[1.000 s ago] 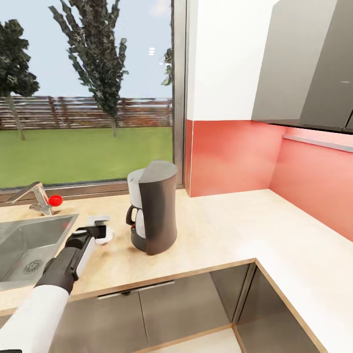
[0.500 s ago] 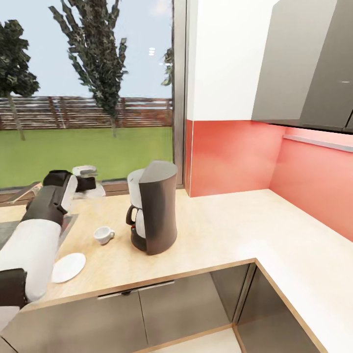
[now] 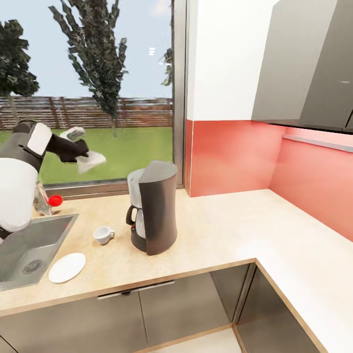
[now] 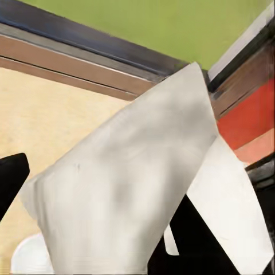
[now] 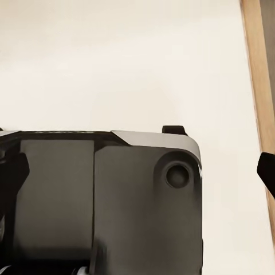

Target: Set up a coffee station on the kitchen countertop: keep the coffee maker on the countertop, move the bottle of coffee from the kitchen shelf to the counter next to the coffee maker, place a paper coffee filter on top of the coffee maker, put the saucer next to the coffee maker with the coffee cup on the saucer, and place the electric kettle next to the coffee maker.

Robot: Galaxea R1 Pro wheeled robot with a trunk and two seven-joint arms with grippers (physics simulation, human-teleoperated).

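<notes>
The left gripper (image 3: 81, 147) is up high in front of the window (image 3: 98, 98), over the back edge of the countertop (image 3: 220, 235). It's holding the paper coffee filter (image 3: 90, 160) between wide-open fingers, a floppy white sheet hanging from it. In the left wrist view the filter (image 4: 126, 195) covers most of the fingers.

The coffee maker (image 3: 153, 213) stands mid-counter, lots of bare room to its right up to the red wall (image 3: 230, 157). On its other side the coffee cup (image 3: 103, 235) sits near it, then the saucer (image 3: 67, 267) near the front edge, apart from the cup. The sink (image 3: 29, 245) and tap (image 3: 46, 201) are past those.

Right gripper: can't tell if open or closed; the right wrist view shows a dark boxy part (image 5: 109, 200) over a pale floor.
</notes>
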